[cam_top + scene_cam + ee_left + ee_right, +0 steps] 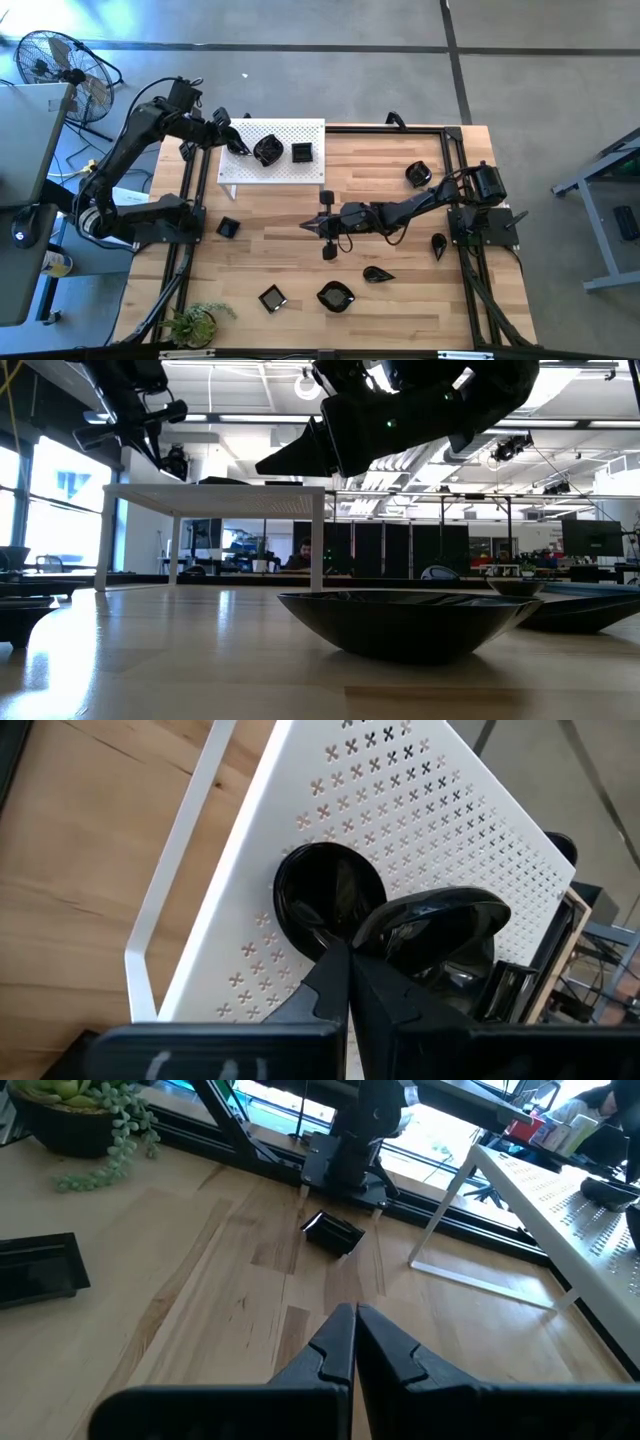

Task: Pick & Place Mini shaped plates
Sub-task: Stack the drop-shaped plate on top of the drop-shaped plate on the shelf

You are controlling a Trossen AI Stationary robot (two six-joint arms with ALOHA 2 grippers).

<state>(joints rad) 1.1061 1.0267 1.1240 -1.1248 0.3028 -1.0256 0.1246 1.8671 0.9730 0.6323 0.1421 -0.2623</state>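
Note:
Two mini shaped plates are close together at the white perforated board [285, 135]: a round one [318, 900] flat on it, and a teardrop held tilted above it in my left gripper's fingertips. A square one [302, 153] sits beside them. My left gripper [346, 955] is shut at the board's left part, its tips by the round plate's near rim. My right gripper [312, 228] is shut with nothing in it, hovering over the middle of the table. Several more black plates lie on the wood, among them a square one [227, 227], a wavy one [335, 296] and a teardrop [378, 274]. My left gripper's shut fingertips [335, 970] come slanting down from the table's left side to the near rim [312, 942] of the round plate. I cannot tell whether they touch it. The thin end of the tilted teardrop is pinched between the fingers.
The board stands on thin white legs [318, 540] at the table's far left. A black frame [455, 180] runs along the table's sides. A potted plant [195, 322] sits at the near left corner. A fan [50, 60] stands off the table.

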